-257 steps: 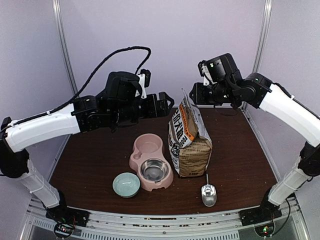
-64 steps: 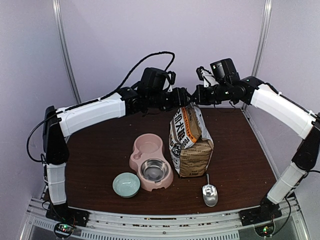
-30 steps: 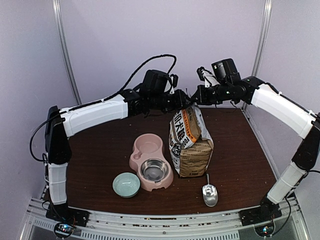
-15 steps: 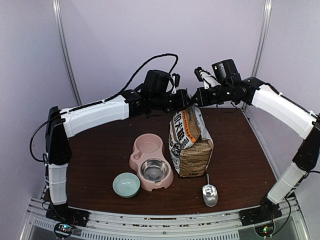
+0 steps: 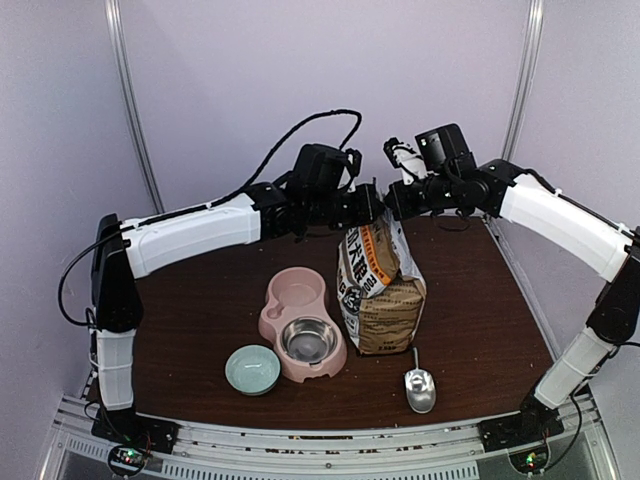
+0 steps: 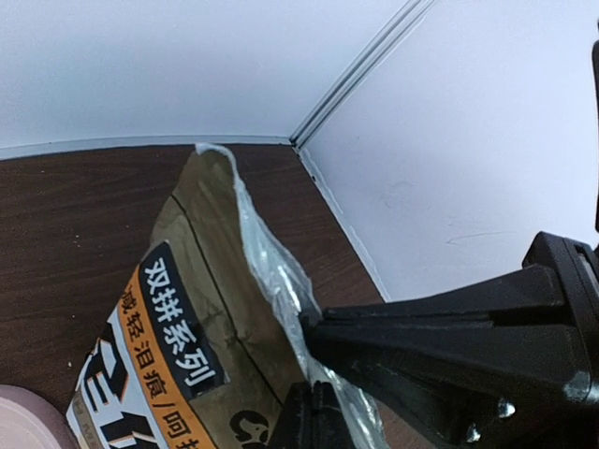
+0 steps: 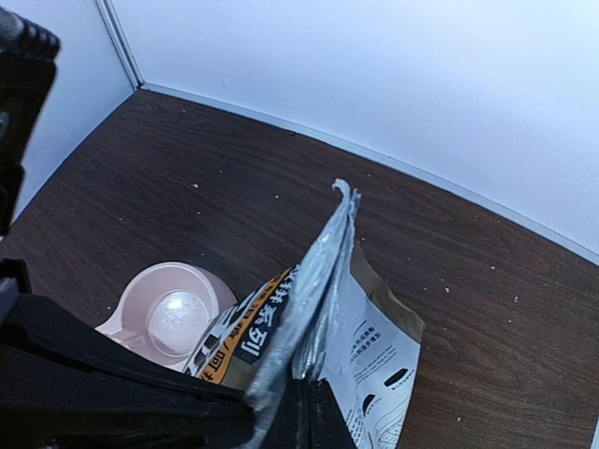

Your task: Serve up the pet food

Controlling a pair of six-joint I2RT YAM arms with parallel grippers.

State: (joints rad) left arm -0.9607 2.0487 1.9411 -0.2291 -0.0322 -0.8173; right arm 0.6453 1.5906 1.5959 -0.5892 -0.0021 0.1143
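The pet food is hidden inside the brown-and-white paper bag (image 5: 380, 290), which stands upright at mid-table. Both grippers meet at its top. My left gripper (image 5: 368, 207) is shut on the bag's foil-lined lip (image 6: 267, 271) from the left side; its closed fingertips (image 6: 313, 398) pinch that edge. My right gripper (image 5: 392, 202) is shut on the opposite wall of the lip (image 7: 328, 281), fingers (image 7: 312, 402) closed on the foil. The bag's mouth looks nearly flat between them. The pink double bowl (image 5: 290, 295) sits just left of the bag.
A steel insert (image 5: 308, 340) fills the near half of the pink bowl. A small teal bowl (image 5: 252, 368) stands at front left. A metal scoop (image 5: 418, 388) lies in front of the bag. The purple walls stand close behind.
The left gripper has closed on the bag's top edge. The left gripper has shifted slightly right to the bag's top. The bowls and scoop have not moved.
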